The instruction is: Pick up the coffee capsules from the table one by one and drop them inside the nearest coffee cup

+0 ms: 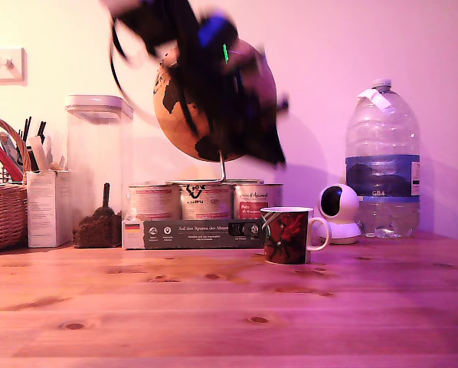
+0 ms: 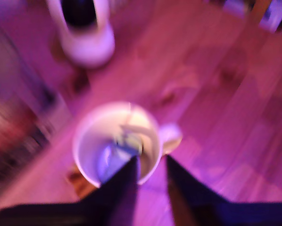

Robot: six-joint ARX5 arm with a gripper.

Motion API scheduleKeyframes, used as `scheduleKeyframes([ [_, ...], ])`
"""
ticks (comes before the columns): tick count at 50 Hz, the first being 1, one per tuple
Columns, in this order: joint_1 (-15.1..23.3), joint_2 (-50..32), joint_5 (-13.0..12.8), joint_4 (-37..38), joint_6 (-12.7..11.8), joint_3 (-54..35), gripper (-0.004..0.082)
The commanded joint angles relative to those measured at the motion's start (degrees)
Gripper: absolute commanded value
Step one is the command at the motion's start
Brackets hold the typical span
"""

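On the counter (image 1: 214, 307) the coffee cup (image 1: 287, 236) stands upright, handle toward the exterior view's right; above it the blurred claw (image 2: 150, 162) hangs parted, empty.

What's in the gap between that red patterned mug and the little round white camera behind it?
Nothing. In the exterior view, only bare table shows between the mug and the white camera, with the mug's handle pointing toward the camera. The blurred wrist view agrees.

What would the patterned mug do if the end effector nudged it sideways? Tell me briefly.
The mug looks squat with a broad base, so it would probably slide on the wooden table rather than tip. It seems ceramic, so likely rigid, fairly heavy and breakable. A push at its handle might spin it.
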Motion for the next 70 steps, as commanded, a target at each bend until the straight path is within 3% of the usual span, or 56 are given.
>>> scheduleKeyframes([
  [1,0.57,-0.61,0.26,-0.48,0.26,0.37,-0.0023],
  [9,1.05,-2.86,2.84,-1.46,0.37,0.35,-0.0023],
  [26,2.4,-10.08,3.48,1.36,0.79,-5.44,-0.0023],
  [44,5.73,-25.44,3.48,16.48,-1.86,-29.62,-0.0023],
  [70,11.39,-44.04,0.72,24.46,-5.46,-54.51,-0.0023],
])
